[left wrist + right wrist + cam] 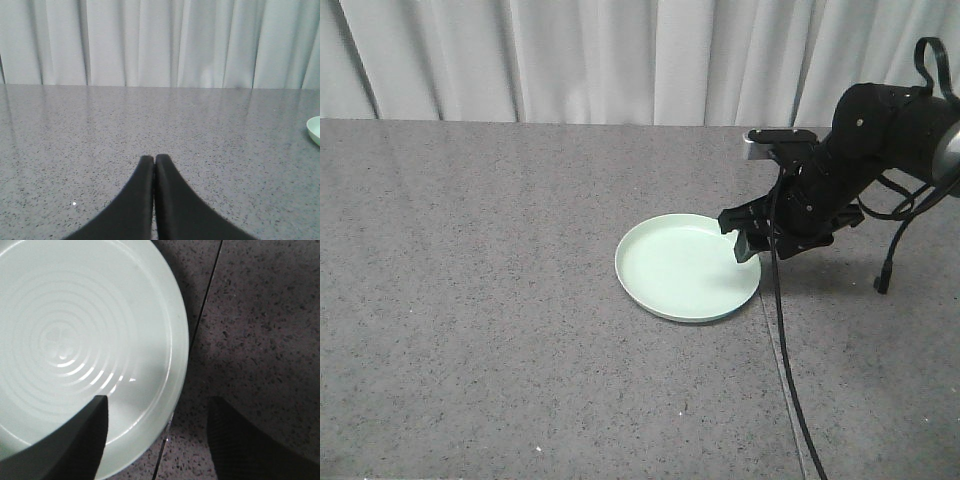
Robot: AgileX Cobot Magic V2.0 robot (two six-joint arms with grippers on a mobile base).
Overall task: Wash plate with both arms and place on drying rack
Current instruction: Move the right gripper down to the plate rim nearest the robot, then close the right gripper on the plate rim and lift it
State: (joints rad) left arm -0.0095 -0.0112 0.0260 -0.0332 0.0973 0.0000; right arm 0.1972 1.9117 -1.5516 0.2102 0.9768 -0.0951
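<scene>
Right fingers [70, 445] spread astride plate [75, 330] rim, arm [865, 140] angled down, left fingers [172, 200] closed, empty

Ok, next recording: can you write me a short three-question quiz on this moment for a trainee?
1. True or false: the left claw is shut with nothing between its fingers.
2. Pick one. The right claw is open, and by the right wrist view its fingers sit:
A) both over the plate
B) one over the plate, one over the countertop, either side of the rim
C) both clear of the plate
3. Short answer: does a drying rack show in any view?

Key: 1 true. 2 B. 3 No, none is visible.
</scene>
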